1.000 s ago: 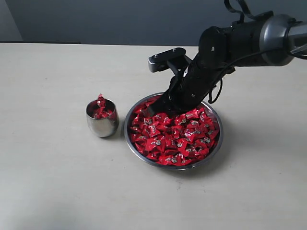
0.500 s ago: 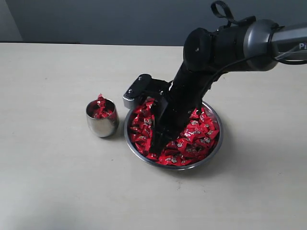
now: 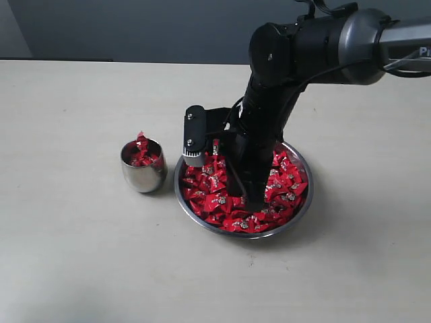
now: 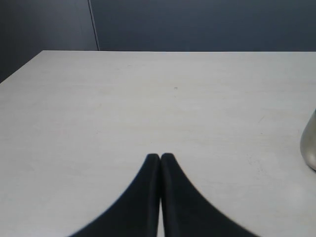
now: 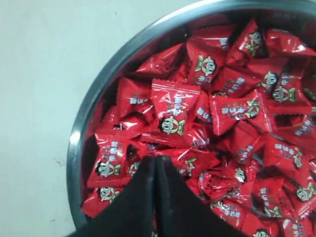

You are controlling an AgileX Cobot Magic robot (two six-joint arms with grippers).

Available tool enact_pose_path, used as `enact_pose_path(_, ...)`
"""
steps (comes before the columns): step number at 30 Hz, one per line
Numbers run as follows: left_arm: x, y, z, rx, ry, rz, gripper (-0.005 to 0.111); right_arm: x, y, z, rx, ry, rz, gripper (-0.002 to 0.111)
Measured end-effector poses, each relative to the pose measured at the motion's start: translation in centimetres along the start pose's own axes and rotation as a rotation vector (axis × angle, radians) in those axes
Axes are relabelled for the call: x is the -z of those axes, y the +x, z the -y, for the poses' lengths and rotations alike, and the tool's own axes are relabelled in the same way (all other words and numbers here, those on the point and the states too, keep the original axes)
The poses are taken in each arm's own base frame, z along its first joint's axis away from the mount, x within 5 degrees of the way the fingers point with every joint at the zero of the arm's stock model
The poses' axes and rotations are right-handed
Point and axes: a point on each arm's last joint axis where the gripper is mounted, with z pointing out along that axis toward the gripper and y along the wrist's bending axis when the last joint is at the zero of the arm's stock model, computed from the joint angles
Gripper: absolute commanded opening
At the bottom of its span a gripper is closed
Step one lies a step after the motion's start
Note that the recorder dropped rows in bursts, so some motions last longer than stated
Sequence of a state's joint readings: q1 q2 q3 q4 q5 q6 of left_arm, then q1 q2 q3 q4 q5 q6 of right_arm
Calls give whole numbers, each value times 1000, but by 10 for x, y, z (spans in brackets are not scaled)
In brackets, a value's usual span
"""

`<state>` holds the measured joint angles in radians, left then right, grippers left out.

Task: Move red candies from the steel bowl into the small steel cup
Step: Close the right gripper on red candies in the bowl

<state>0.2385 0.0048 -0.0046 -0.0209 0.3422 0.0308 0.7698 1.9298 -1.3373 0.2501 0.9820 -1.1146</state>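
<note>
The steel bowl (image 3: 245,235) stands mid-table, heaped with red candies (image 3: 214,183). My right gripper (image 3: 254,202) points down at the pile near the bowl's middle, its black arm hiding the middle of the bowl. In the right wrist view the right gripper (image 5: 155,159) is shut, tips hovering above the candies (image 5: 173,111), with nothing seen between the jaws. The small steel cup (image 3: 143,175) stands upright left of the bowl, red candies (image 3: 141,152) heaped above its rim. My left gripper (image 4: 160,157) is shut over bare table, the cup's side (image 4: 310,148) at the frame's edge.
The pale tabletop (image 3: 74,256) lies bare around the cup and the bowl. A dark wall (image 3: 135,27) runs behind the table's far edge. The right arm's wrist camera block (image 3: 194,134) hangs over the bowl's left rim.
The right arm has swung and turned its wrist: the gripper went from the bowl's far part to about its middle, tips still above the candies. Cup and bowl have not moved.
</note>
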Motion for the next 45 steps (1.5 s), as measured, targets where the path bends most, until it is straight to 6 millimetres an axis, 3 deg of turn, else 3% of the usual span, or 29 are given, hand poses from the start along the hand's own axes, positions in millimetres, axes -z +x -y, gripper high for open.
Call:
enact_pose_path(12,0,0,0,0,0,0,0,-11,-15,5,-3,-106,12,-1)
enact_pose_path(23,0,0,0,0,0,0,0,-19,-37,-2,34,-31,34,0)
enact_pose_path(26,0,0,0,0,0,0,0,-20,-37,-1,-4,-27,26,12)
enact_pose_path(29,0,0,0,0,0,0,0,-19,-35,-3,-29,-50,10,36)
enact_pose_path(31,0,0,0,0,0,0,0,-19,-34,-5,-34,-64,-1,44)
enact_pose_path(45,0,0,0,0,0,0,0,-21,-33,3,-50,16,-18,38)
